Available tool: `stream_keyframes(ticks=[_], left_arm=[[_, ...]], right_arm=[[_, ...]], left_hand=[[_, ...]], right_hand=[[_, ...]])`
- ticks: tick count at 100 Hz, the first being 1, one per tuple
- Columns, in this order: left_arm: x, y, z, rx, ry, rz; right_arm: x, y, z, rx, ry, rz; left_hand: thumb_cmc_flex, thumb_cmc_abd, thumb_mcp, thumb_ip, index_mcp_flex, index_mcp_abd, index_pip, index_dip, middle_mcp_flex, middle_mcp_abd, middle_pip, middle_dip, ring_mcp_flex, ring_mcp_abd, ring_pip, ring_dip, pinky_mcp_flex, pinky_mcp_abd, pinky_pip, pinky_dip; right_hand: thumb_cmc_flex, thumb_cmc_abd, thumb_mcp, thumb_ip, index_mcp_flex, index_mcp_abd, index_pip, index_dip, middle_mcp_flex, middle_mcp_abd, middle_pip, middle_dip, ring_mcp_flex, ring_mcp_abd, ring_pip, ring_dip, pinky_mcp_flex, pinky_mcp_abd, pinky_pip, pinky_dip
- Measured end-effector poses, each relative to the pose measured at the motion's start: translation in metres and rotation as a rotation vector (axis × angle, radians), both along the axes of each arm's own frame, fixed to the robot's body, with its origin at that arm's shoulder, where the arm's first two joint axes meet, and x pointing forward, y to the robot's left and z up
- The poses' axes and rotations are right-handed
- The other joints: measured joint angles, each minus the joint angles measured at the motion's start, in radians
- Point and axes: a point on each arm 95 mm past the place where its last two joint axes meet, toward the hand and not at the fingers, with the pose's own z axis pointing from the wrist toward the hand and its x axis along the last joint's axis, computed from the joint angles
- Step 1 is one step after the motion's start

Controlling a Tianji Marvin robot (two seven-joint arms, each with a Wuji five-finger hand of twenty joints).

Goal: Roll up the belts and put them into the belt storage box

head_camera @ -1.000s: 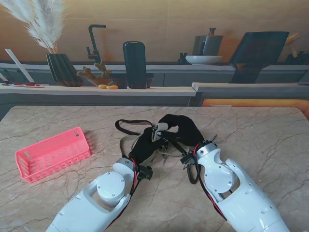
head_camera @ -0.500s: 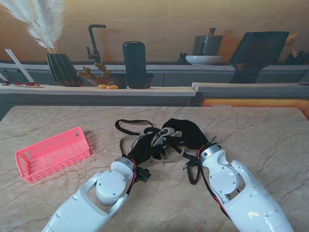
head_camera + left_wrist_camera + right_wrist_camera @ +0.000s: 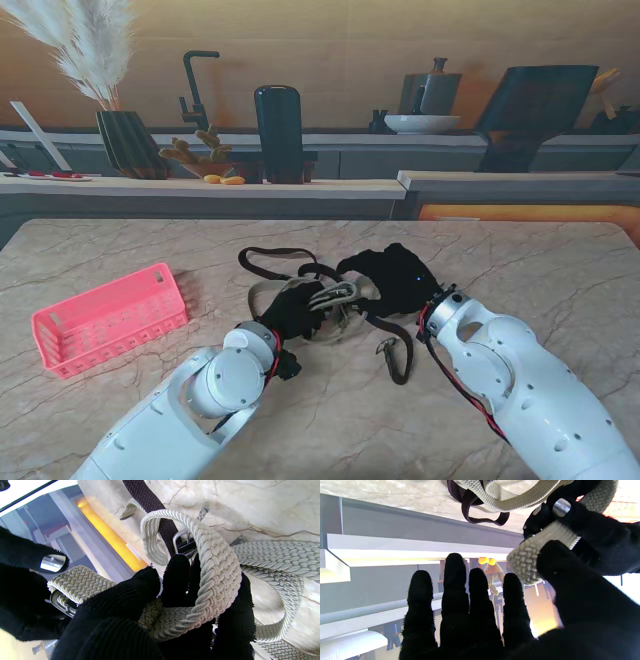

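My left hand [image 3: 290, 312] in its black glove is shut on the beige braided belt [image 3: 335, 296] at the table's middle. In the left wrist view that belt [image 3: 215, 567] loops over my fingers [image 3: 175, 580], and more of its coils lie on the marble. My right hand [image 3: 395, 275] is beside it with its four fingers [image 3: 455, 600] straight and apart. Its thumb sits against the beige belt's end [image 3: 537, 552]. A dark brown belt [image 3: 268, 254] trails across the table under both hands. The pink storage basket [image 3: 110, 320] stands at the left, holding nothing I can see.
The dark belt's other end with a metal clasp [image 3: 388, 348] lies nearer to me between my forearms. Beyond the marble table's far edge [image 3: 320, 222] is a counter with a vase of pampas, a dark cylinder and a faucet.
My right hand has drawn back to the right and spread its fingers. My left hand has kept the beige belt and settled lower, and the belt's end now shows between the two hands.
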Motion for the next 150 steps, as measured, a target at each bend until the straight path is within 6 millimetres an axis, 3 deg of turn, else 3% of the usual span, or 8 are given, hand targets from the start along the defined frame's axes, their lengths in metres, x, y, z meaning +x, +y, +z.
stream_keyframes(ticks=[16, 35, 51, 72, 88, 107, 124, 150], left_arm=[[0.002, -0.006, 0.003, 0.072, -0.025, -0.047], [0.006, -0.01, 0.007, 0.081, -0.025, -0.047], [0.008, -0.012, 0.007, 0.075, -0.016, -0.041], [0.008, -0.011, 0.006, 0.075, -0.014, -0.036], [0.009, -0.01, 0.007, 0.079, -0.02, -0.032], [0.008, -0.009, 0.008, 0.082, -0.024, -0.037], [0.007, -0.01, 0.008, 0.086, -0.022, -0.047], [0.006, -0.009, 0.008, 0.108, -0.044, -0.05]], right_arm=[[0.0, 0.009, 0.004, -0.09, -0.03, 0.037], [0.004, 0.02, 0.009, -0.145, -0.038, 0.081], [0.008, 0.026, 0.009, -0.168, -0.055, 0.105], [0.01, 0.027, 0.008, -0.193, -0.062, 0.11], [0.011, 0.025, 0.005, -0.22, -0.069, 0.099], [0.012, 0.023, 0.002, -0.245, -0.076, 0.071], [0.012, 0.023, 0.0, -0.243, -0.066, 0.073], [0.015, 0.026, -0.001, -0.236, -0.043, 0.094]], left_hand=[[-0.002, 0.0, 0.011, -0.001, 0.0, 0.007, 0.0, -0.011, 0.0, 0.0, 0.0, -0.027, 0.0, 0.001, -0.002, -0.01, 0.0, 0.0, 0.0, 0.0], [-0.011, -0.01, 0.025, -0.001, 0.002, 0.007, 0.0, -0.015, 0.0, 0.0, 0.0, -0.037, 0.0, 0.002, -0.003, -0.016, 0.0, 0.0, 0.0, 0.0], [-0.012, -0.01, 0.033, -0.002, 0.011, 0.015, 0.0, -0.023, 0.0, 0.001, 0.0, -0.039, 0.0, 0.003, -0.003, -0.024, 0.0, 0.0, 0.0, 0.0], [-0.012, -0.022, 0.045, -0.003, 0.011, 0.017, 0.0, -0.025, 0.01, 0.003, 0.0, -0.047, 0.004, 0.003, -0.003, -0.025, 0.007, 0.001, 0.0, 0.0], [-0.023, -0.022, 0.06, -0.003, 0.012, 0.026, 0.0, -0.025, 0.011, 0.003, 0.0, -0.048, 0.011, 0.003, -0.003, -0.026, 0.009, 0.003, 0.001, 0.0], [-0.025, -0.022, 0.069, -0.003, 0.011, 0.026, 0.001, -0.024, 0.011, 0.003, 0.0, -0.048, 0.011, 0.003, -0.003, -0.043, 0.011, 0.003, 0.001, 0.0], [-0.037, -0.033, 0.082, -0.003, 0.012, 0.026, 0.005, -0.023, 0.023, 0.003, 0.0, -0.049, 0.012, 0.003, -0.003, -0.044, 0.012, 0.004, 0.001, 0.0], [-0.072, -0.045, 0.099, -0.004, 0.03, 0.025, -0.012, -0.056, 0.021, 0.002, 0.0, -0.05, 0.01, 0.003, -0.006, -0.045, 0.005, 0.003, 0.001, 0.0]], right_hand=[[-0.029, 0.0, -0.003, 0.0, 0.009, 0.0, -0.005, 0.0, 0.022, 0.0, -0.012, -0.011, 0.0, 0.0, 0.0, 0.0, 0.009, -0.001, 0.0, 0.0], [-0.026, 0.0, -0.003, 0.0, 0.196, -0.034, 0.039, 0.022, 0.176, -0.001, 0.006, -0.011, 0.033, -0.002, 0.036, 0.004, 0.021, -0.002, 0.007, 0.0], [0.089, -0.013, -0.073, -0.005, 0.265, -0.076, 0.254, -0.158, 0.347, -0.024, 0.061, 0.016, 0.083, -0.002, 0.094, 0.035, 0.037, -0.012, 0.039, 0.0], [0.078, -0.014, -0.087, -0.005, 0.278, -0.076, 0.274, -0.185, 0.381, -0.025, 0.063, 0.027, 0.102, 0.0, 0.126, 0.051, 0.038, -0.012, 0.049, 0.0], [-0.027, -0.019, -0.024, -0.003, 0.29, -0.042, 0.134, -0.06, 0.294, 0.0, 0.073, 0.03, 0.07, 0.01, 0.129, 0.051, 0.026, -0.013, 0.049, 0.0], [-0.032, -0.019, -0.015, -0.001, 0.297, -0.018, 0.067, 0.024, 0.27, 0.011, 0.073, 0.037, 0.04, 0.018, 0.137, 0.052, 0.021, -0.013, 0.05, 0.0], [0.072, -0.001, -0.105, -0.004, 0.291, -0.035, 0.262, -0.168, 0.346, -0.001, 0.087, 0.037, 0.072, 0.018, 0.145, 0.052, 0.023, -0.013, 0.055, 0.0], [0.098, 0.035, -0.149, -0.004, 0.367, -0.016, 0.285, -0.255, 0.485, -0.013, 0.086, 0.024, 0.14, 0.023, 0.173, 0.063, 0.035, -0.005, 0.076, 0.0]])
